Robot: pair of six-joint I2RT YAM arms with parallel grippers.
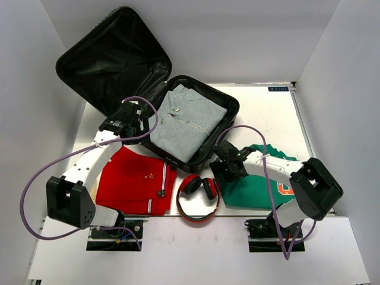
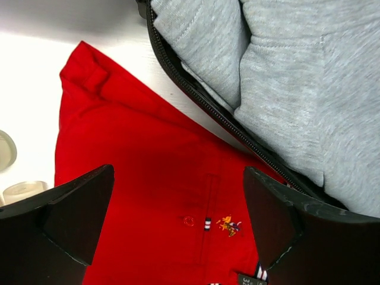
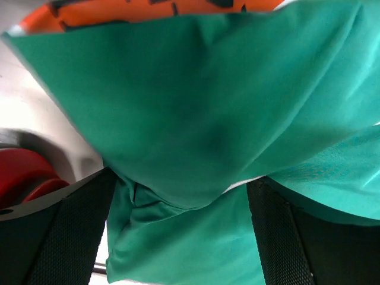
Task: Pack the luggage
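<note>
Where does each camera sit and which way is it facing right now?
Top external: above and behind, looking down on the open luggage, table, left arm and right arm.
Left wrist: faces down at the red shirt beside the luggage rim; open left tool shows.
Right wrist: close over the green shirt; open right tool shows.
Shared: left wrist and top both see the grey garment.
</note>
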